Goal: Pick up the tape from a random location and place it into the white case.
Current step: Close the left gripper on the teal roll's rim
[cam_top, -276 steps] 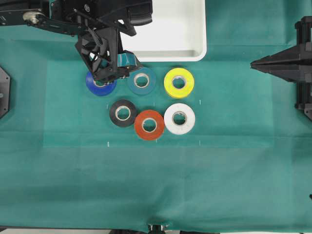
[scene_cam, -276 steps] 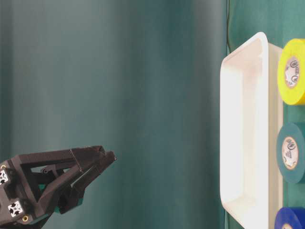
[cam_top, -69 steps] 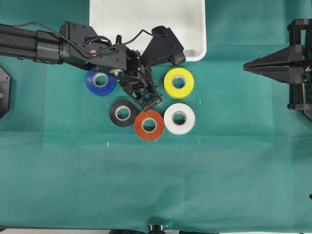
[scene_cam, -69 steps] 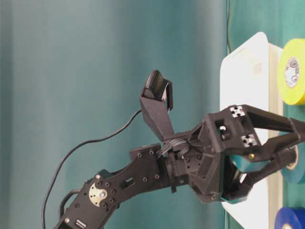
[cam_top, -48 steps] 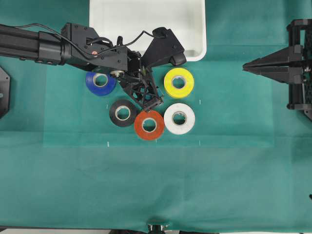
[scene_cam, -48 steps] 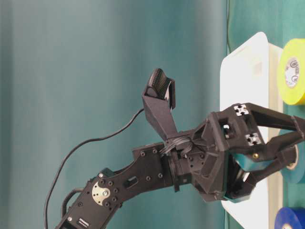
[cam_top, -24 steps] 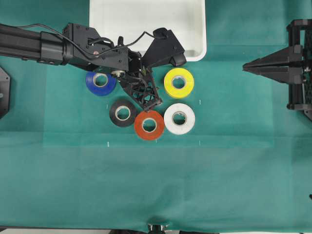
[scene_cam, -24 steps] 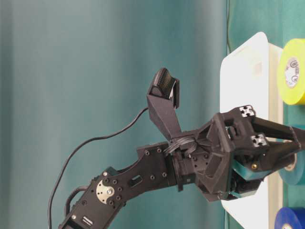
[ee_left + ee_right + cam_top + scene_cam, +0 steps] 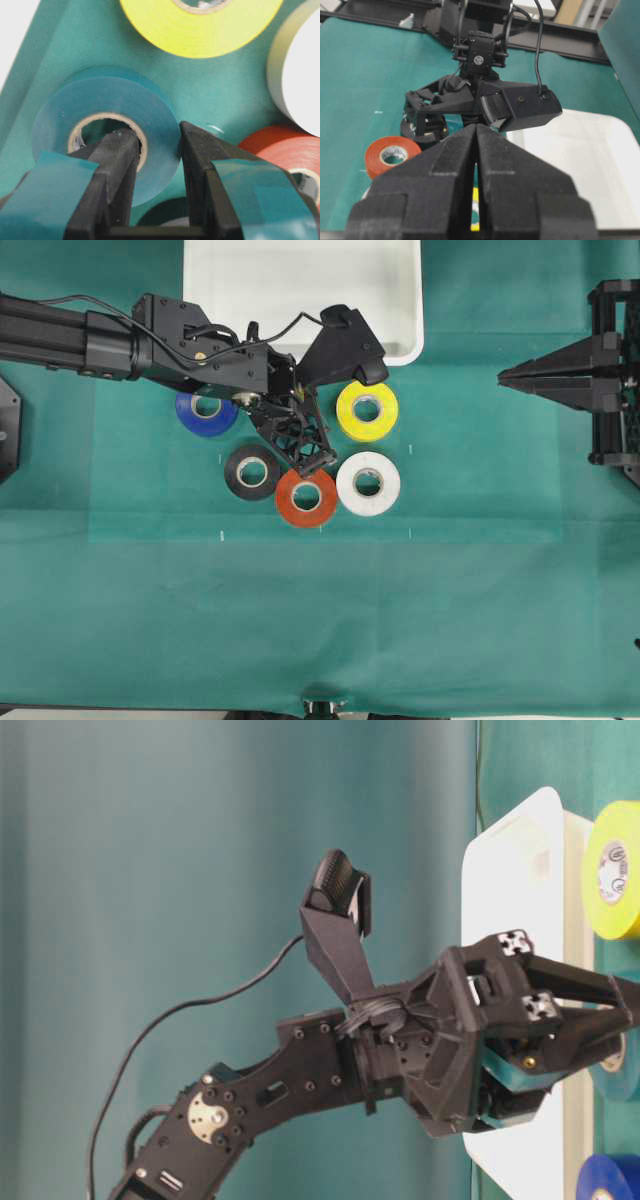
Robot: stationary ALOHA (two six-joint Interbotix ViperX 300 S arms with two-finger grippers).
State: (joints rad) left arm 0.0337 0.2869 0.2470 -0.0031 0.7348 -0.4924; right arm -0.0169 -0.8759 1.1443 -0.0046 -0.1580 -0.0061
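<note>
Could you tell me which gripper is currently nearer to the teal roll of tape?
The left. The left gripper is closed on the teal tape, one finger inside the core and one outside the wall. The right gripper sits shut far off at the table's right edge, well beyond the yellow roll.

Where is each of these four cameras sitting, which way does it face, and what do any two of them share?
Overhead: above, facing straight down at six rolls, the white rectangular plastic case, both arms.
Table-level: low, turned sideways, showing the left arm reaching toward the case and rolls.
Left wrist: behind the left gripper, whose fingers pinch the teal tape roll's wall, one inside the core.
Right wrist: behind the shut right gripper, facing the left arm.
Shared: the red-orange tape roll shows overhead and in both wrist views.
</note>
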